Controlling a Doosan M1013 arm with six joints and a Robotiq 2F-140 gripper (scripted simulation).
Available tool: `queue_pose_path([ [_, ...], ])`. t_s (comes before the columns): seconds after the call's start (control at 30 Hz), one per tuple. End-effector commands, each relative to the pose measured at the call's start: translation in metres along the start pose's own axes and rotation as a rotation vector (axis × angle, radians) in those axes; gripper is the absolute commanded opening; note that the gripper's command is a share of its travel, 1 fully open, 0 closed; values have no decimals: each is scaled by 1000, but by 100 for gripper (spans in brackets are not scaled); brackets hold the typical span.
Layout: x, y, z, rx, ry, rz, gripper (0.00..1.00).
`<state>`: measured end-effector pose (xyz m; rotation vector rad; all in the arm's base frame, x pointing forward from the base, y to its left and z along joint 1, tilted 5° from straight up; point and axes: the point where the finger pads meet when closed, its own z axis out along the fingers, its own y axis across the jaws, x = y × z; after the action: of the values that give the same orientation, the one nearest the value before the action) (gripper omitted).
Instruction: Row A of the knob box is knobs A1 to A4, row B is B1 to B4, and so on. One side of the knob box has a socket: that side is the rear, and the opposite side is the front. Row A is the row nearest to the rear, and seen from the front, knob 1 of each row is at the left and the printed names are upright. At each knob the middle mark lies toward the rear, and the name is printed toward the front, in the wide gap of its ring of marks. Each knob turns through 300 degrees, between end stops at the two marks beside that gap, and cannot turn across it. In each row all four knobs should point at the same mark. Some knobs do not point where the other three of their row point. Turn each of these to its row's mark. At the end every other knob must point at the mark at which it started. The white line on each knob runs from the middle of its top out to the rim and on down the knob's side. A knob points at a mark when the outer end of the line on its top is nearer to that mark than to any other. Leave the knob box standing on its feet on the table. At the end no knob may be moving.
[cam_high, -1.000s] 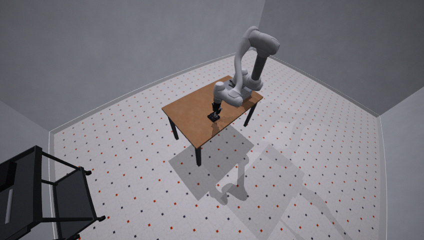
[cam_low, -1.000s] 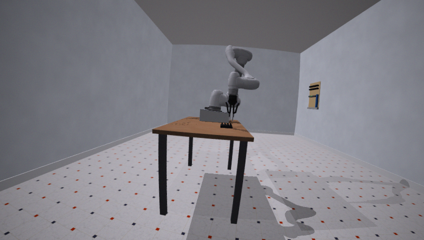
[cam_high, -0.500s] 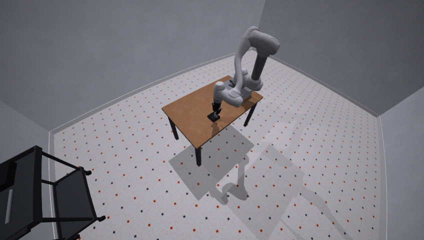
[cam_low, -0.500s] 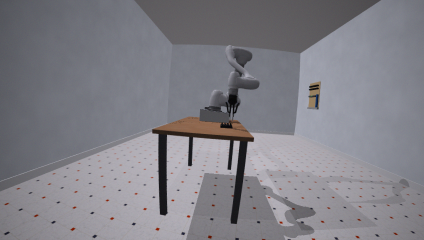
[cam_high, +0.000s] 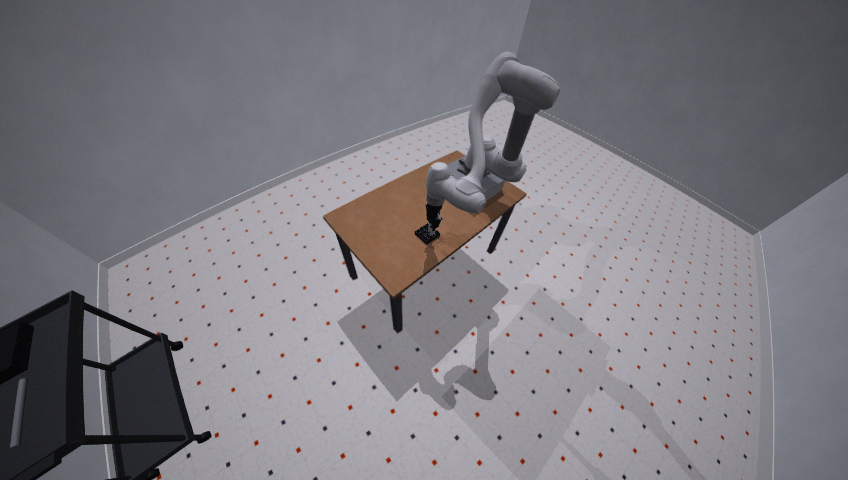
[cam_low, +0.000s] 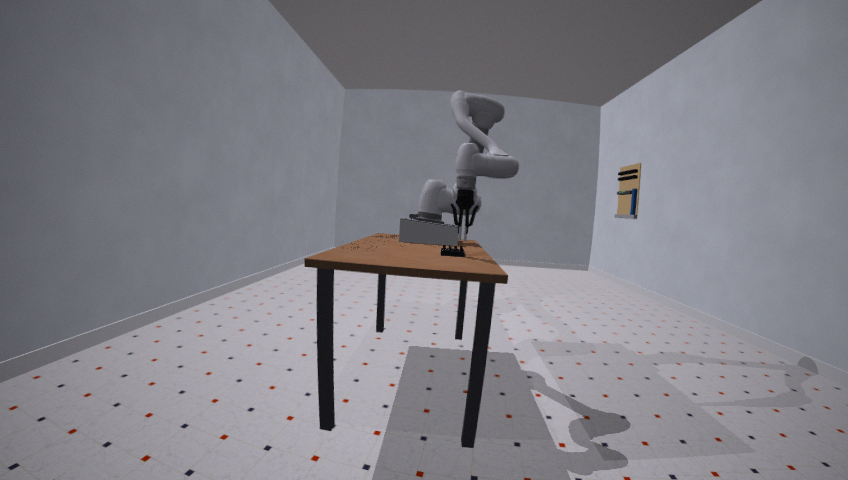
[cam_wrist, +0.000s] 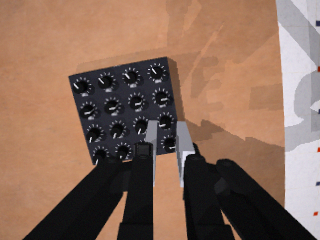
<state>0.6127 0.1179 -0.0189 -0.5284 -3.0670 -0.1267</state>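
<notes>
tool (cam_high: 432, 229) (cam_low: 462, 239) (cam_wrist: 166, 135) set narrow but parted and holding nothing, its slim fingers point down over the front right part of the knob box (cam_high: 421, 236) (cam_low: 452, 252) (cam_wrist: 103, 119), which sits upright on the tabletop (cam_high: 374, 220) (cam_low: 386, 256) (cam_wrist: 40, 125). the wrist view frames knob c4 (cam_wrist: 165, 121) between the tips; whether they overlap its height cannot be told. the small gap likely suits one knob's width while sparing its close neighbors, and the near-vertical wrist would let a grip turn about the knob's own axis. judging by the white lines, c4 seems out of step with the visible knobs of its row, and knob d4 (cam_wrist: 170, 144) may be another stray, though exact marks are too small to read. the next move probably calls for centering, then a light squeeze; an off-center descent could nudge a neighbor or shift the box.

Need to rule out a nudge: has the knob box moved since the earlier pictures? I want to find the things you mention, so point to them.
No, not visibly: in the top view, the knob box (cam_high: 427, 234) (cam_low: 452, 252) (cam_wrist: 125, 92) keeps its place against the table's (cam_high: 368, 220) (cam_low: 368, 256) (cam_wrist: 120, 30) edges.
</notes>
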Motion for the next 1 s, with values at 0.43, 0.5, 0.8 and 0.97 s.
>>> queue_pose_path([
  [0.43, 0, 0, -5, 4, -3, 640, 12],
  [0.5, 0, 0, -6, 4, -4, 783, 12],
  [0.8, 0, 0, -8, 3, -4, 1159, 12],
  [0.97, 0, 0, -9, 3, -5, 1334, 12],
])
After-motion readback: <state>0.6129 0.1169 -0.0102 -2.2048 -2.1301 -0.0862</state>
